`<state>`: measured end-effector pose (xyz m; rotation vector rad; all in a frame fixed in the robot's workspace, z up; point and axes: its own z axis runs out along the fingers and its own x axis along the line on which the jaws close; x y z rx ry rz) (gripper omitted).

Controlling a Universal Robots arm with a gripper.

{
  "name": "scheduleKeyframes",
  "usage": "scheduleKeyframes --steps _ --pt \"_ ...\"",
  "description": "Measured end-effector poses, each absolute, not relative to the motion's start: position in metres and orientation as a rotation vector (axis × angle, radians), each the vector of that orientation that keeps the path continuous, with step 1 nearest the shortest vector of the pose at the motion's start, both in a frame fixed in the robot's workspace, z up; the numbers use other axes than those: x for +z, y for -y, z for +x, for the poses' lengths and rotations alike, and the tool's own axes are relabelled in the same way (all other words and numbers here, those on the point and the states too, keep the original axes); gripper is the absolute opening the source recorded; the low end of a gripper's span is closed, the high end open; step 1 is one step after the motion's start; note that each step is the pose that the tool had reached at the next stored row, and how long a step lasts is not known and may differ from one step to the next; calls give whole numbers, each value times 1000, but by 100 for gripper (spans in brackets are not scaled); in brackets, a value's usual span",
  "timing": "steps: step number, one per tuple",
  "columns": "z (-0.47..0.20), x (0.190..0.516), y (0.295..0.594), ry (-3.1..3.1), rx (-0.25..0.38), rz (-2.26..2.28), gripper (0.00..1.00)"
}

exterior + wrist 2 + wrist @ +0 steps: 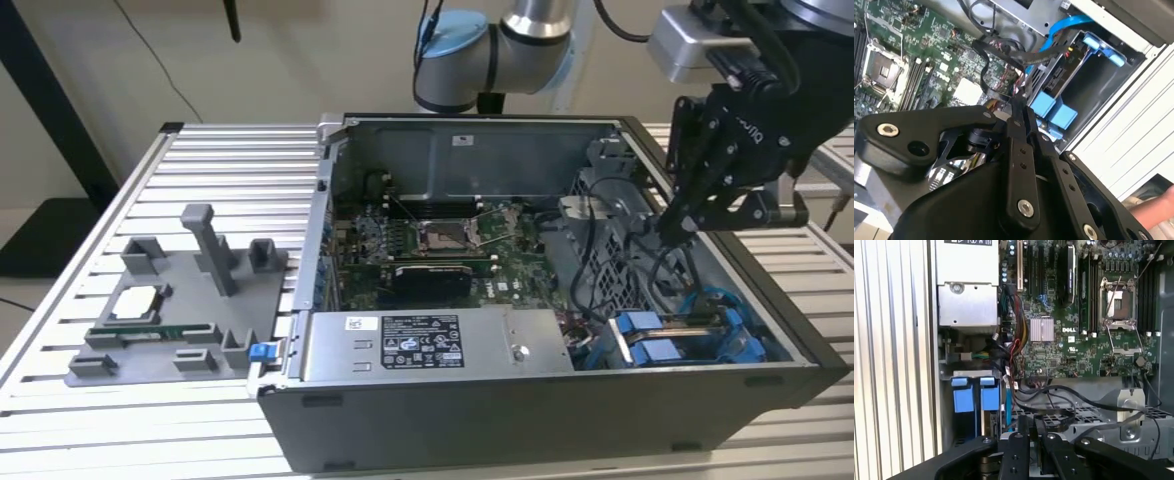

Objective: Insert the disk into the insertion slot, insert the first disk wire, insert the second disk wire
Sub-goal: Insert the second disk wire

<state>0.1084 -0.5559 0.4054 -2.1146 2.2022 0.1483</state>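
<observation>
- Already the disk (pixel 674 340) sits in the insertion slot (pixel 747 325); I judge wiring is the step in hand.
- My end effector (pixel 667 232) hovers above, fingers pressed together, pinching a black wire (pixel 1004 50), it seems.

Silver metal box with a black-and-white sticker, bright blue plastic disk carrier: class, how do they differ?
The silver metal box is larger and lies flat, sticker up; the bright blue plastic disk carrier is smaller, standing on edge. Both sit inside the open computer case.

The disk (pixel 678 337), in its bright blue carrier, sits seated in the insertion slot (pixel 747 345) at the case's corner on the exterior view's right. Two blue tabs face outward, and a blue wire (pixel 1066 24) curves above it.
</observation>
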Motion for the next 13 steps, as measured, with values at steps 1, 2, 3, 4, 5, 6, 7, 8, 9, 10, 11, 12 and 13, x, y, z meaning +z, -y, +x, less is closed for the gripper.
scheduleKeyframes --steps 1,2,3,4,5,6,7,8,9,10,11,12,13 --pt "108 404 556 -2203 146 -2116 0" --pt "108 403 556 -2205 143 -2117 0" --pt "108 402 556 -2206 140 -2119 0" --pt "108 401 556 -2208 136 -2121 0" --pt "107 400 556 -2210 132 -2122 0" --pt "107 398 556 -2214 123 -2127 0" --pt "107 397 556 -2216 119 -2129 0" --pt "107 397 556 -2219 115 -2131 0" --pt "107 396 556 -2221 110 -2133 0" --pt "107 395 556 -2223 106 -2135 0" --pt "107 393 556 -2226 99 -2138 0" --pt "107 393 557 -2228 95 -2140 0" --pt "107 392 557 -2230 90 -2143 0"
